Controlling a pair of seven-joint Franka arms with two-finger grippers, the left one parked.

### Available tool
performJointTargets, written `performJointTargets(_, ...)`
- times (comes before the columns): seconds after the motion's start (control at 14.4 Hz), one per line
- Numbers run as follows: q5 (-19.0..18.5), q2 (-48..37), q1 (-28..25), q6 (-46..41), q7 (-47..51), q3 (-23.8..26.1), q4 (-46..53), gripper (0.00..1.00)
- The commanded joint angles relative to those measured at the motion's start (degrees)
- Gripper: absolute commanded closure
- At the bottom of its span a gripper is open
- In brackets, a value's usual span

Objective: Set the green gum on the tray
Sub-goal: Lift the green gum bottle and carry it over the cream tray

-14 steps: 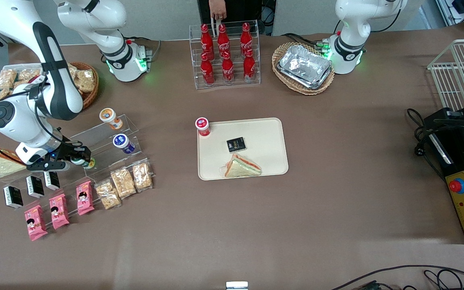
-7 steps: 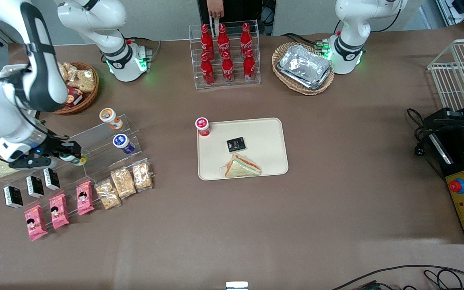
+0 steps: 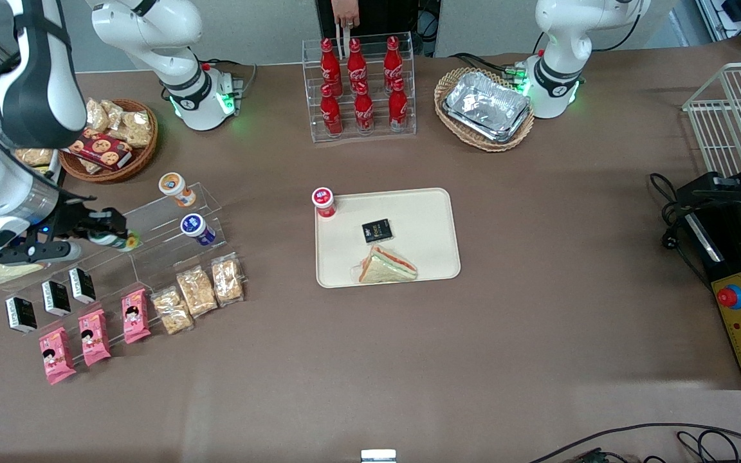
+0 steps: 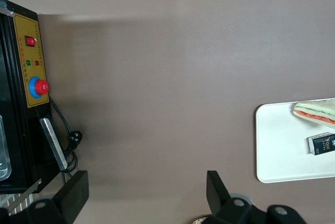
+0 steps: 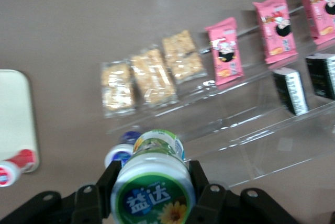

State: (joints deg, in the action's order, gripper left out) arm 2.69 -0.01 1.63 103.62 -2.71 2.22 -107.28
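My right gripper (image 3: 108,233) is shut on the green gum (image 3: 119,240), a small jar with a green-rimmed white lid, and holds it lifted above the clear stepped stand (image 3: 158,244) at the working arm's end of the table. In the right wrist view the gum (image 5: 153,182) sits between the two black fingers (image 5: 107,179), lid toward the camera. The cream tray (image 3: 422,218) lies at the table's middle, holding a black packet (image 3: 377,230) and a sandwich (image 3: 386,265); its corner shows in the right wrist view (image 5: 15,114). A red-lidded jar (image 3: 323,200) stands at the tray's corner.
On the stand are a blue-lidded jar (image 3: 195,228) and an orange-lidded jar (image 3: 173,186). Snack bags (image 3: 198,291), pink packets (image 3: 94,334) and black boxes (image 3: 55,297) lie nearer the front camera. A wicker basket (image 3: 110,138), a cola rack (image 3: 359,87) and a foil-tray basket (image 3: 485,108) stand farther back.
My gripper has risen with the green gum off the stand's middle step and drifted slightly toward the working arm's end; the arm has swung up, uncovering the wicker basket.
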Motion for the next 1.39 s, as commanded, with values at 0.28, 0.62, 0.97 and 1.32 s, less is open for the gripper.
performJointTargets(0.28,1.35,2.11,-11.27,-6.33,30.78,9.81,9.28,0.94)
performJointTargets(0.62,0.91,6.94,-25.51,-3.09,50.93,10.52,9.55,0.94)
performJointTargets(0.97,0.91,13.01,-32.56,7.97,58.87,10.52,6.57,0.96)
performJointTargets(1.32,-0.4,19.6,-34.5,18.97,59.66,10.43,2.96,1.0)
